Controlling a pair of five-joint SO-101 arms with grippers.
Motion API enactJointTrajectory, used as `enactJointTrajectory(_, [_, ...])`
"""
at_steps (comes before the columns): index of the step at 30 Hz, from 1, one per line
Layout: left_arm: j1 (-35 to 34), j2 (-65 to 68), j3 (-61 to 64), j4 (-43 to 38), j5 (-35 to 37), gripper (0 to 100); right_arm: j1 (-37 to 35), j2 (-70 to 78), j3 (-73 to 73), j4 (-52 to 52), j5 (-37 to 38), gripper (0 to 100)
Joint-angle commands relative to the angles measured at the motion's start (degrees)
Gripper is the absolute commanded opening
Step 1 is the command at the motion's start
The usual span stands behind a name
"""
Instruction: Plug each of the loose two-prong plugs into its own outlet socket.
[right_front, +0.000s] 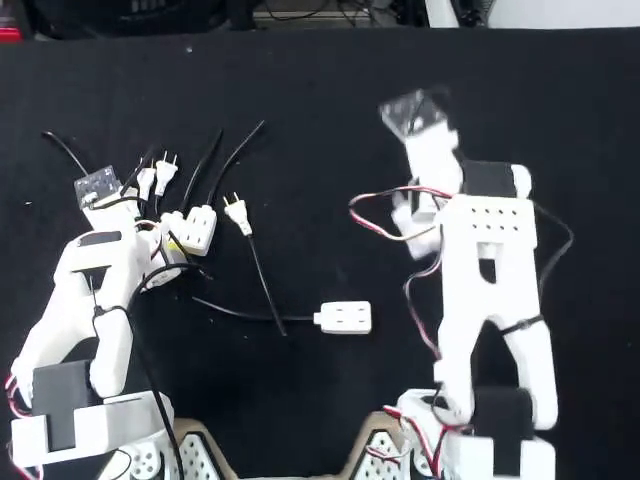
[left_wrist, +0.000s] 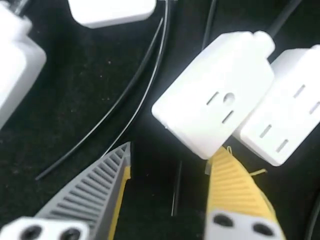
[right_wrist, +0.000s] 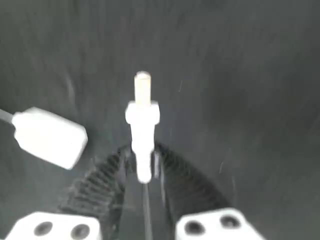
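My left gripper (left_wrist: 172, 150) is open and low over the black mat, its yellow-padded finger (left_wrist: 232, 190) touching the edge of a white outlet socket (left_wrist: 215, 107). A second socket (left_wrist: 287, 115) lies against that one. In the high view this pair of sockets (right_front: 197, 228) sits just ahead of the left gripper (right_front: 172, 248). Two white two-prong plugs (right_front: 157, 175) lie beyond them, and a third plug (right_front: 237, 212) lies to their right. My right gripper (right_wrist: 142, 155) is shut on a white plug (right_wrist: 142, 117), prongs pointing away from it. A lone socket (right_front: 345, 317) lies mid-table.
Thin black cords (right_front: 255, 275) trail across the mat from the plugs and sockets. The right arm (right_front: 487, 260) stands folded on the right with red and white wires (right_front: 385, 220) looping beside it. More white socket bodies (left_wrist: 112, 10) lie near the left gripper.
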Motion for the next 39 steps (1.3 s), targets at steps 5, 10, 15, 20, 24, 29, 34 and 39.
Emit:
enactJointTrajectory(5, [-1.1, -0.62, -0.13, -0.88, 0.53, 25, 9.05, 0.22, 20.79, -20.92, 20.92, 1.0])
enactJointTrajectory(10, [-1.01, -0.62, -0.13, -0.88, 0.44, 25, 9.14, 0.04, 25.98, -26.99, 21.27, 1.0])
enactJointTrajectory(15, [-1.01, -0.62, -0.13, -0.88, 0.35, 25, 6.77, 0.66, 26.42, -27.52, 16.26, 1.1])
enactJointTrajectory(20, [-0.92, -0.62, -0.13, -0.88, 0.35, 25, 3.6, 2.95, 26.15, -28.04, 12.57, 5.4])
enactJointTrajectory(24, [-0.92, -0.62, -0.04, -0.88, 0.35, 25, 1.23, 4.97, 26.59, -32.35, 9.76, 12.6])
enactJointTrajectory(29, [-1.1, -0.62, -0.04, -0.79, 0.26, 25, 1.67, 8.04, 26.15, -37.89, 8.88, 6.4])
enactJointTrajectory(34, [-1.01, -0.62, -0.13, -0.79, 0.26, 25, 1.76, 8.84, 26.59, -37.54, 8.88, 3.4])
enactJointTrajectory(39, [-0.92, -0.62, -0.13, -0.88, 0.26, 25, 1.76, 7.78, 25.63, -33.67, 8.97, 1.0])
